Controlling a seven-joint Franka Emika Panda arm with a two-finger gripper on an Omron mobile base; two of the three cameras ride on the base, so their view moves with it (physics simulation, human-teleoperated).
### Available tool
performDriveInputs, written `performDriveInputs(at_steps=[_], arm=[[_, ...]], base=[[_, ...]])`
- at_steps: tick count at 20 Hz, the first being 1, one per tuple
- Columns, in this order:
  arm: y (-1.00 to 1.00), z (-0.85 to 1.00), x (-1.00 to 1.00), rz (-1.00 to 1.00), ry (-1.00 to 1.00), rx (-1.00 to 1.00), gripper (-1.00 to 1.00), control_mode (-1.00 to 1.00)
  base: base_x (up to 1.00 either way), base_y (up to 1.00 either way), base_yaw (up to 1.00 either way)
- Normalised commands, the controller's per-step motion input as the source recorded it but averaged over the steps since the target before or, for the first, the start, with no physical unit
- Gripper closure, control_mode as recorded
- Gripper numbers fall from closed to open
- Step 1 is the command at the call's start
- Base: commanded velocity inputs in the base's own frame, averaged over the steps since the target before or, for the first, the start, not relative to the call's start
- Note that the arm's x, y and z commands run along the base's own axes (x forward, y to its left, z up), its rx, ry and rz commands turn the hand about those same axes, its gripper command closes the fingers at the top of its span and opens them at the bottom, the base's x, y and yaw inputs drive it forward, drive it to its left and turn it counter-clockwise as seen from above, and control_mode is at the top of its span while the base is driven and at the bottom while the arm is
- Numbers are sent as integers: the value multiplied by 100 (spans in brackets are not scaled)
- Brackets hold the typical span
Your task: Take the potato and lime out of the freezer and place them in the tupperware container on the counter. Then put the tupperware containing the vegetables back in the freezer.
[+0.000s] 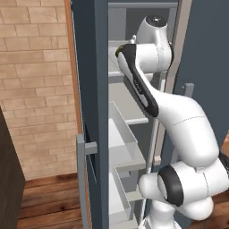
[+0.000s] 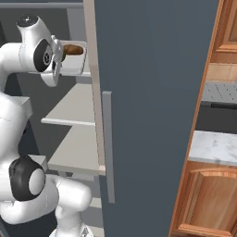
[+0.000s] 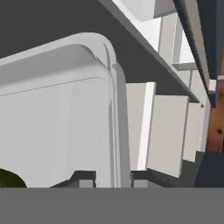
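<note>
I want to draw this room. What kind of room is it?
Probably a kitchen. There's a tall open freezer with shelves, a marbled counter over wooden cabinet doors, and a brick wall.

A tan brick wall [image 1: 38, 85] stands on the left of the left base view, with a reddish-brown wooden plank floor [image 1: 49, 199] running below it. A dark brown panel [image 1: 10, 179] rises at the lower left edge, in front of that wall. In the right base view, an orange-brown wooden cabinet door [image 2: 210, 199] with a raised arched panel sits at the lower right, and another wooden cabinet [image 2: 227, 28] of the same colour hangs at the upper right. Between them lies a black recess [image 2: 215, 118]
</note>
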Motion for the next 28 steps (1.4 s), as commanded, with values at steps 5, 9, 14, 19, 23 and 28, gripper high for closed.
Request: performDriveInputs(at_steps=[5,9,14,19,23,28], arm=[[9,0,79,-2,0,0,100,-100],[6,0,80,-1,0,0,100,-100],[10,0,81,-1,0,0,100,-100],[3,-4,70,-2,0,0,100,-100],[0,-2,70,-1,0,0,100,-100],[0,-14,76,-1,0,0,100,-100]], base=[[0,0,0],[0,0,0],[0,0,0],[0,0,0],[0,0,0],[0,0,0]])
